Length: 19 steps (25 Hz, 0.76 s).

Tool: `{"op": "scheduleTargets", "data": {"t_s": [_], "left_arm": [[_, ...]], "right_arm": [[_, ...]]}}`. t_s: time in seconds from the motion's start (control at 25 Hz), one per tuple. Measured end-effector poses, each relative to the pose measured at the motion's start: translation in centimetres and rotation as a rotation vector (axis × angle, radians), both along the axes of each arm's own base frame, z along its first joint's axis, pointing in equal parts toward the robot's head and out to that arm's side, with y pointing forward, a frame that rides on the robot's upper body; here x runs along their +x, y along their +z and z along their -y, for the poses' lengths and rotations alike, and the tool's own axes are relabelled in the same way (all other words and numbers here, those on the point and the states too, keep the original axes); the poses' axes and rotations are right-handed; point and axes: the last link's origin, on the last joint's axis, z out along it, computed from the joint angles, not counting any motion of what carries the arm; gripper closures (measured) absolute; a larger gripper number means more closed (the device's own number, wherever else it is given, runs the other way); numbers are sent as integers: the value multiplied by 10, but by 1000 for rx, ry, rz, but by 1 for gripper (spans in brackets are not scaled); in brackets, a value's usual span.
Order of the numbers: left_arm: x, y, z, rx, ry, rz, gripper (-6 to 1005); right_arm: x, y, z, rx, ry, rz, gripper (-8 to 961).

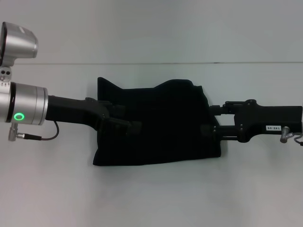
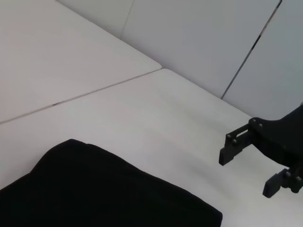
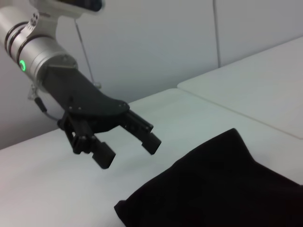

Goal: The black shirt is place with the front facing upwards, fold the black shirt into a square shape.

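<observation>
The black shirt (image 1: pixel 161 132) lies in the middle of the white table as a folded, roughly rectangular bundle with an uneven far edge. It also fills the near part of the left wrist view as the shirt (image 2: pixel 104 189) and of the right wrist view as the shirt (image 3: pixel 222 189). My left gripper (image 1: pixel 128 119) hangs over the shirt's left side. The right wrist view shows this left gripper (image 3: pixel 128 149) open, raised and holding nothing. My right gripper (image 1: pixel 212 119) is at the shirt's right edge. In the left wrist view this right gripper (image 2: pixel 250 172) is open and empty.
The white table (image 1: pixel 151 198) stretches around the shirt on all sides. A seam line (image 2: pixel 94 92) crosses the tabletop behind the shirt. Pale wall panels (image 3: pixel 156 42) stand behind the table.
</observation>
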Motion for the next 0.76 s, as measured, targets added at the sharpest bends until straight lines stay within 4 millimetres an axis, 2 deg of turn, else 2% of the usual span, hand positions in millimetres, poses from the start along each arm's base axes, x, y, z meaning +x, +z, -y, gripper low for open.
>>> {"op": "scheduleTargets", "data": {"t_s": [0.32, 0.76], "left_arm": [[3, -2, -1, 3, -16, -2, 51], [-6, -6, -2, 57, -49, -36, 51]], "right_arm": [[1, 0, -2, 16, -10, 0, 225], [0, -1, -6, 21, -45, -3, 225]]}}
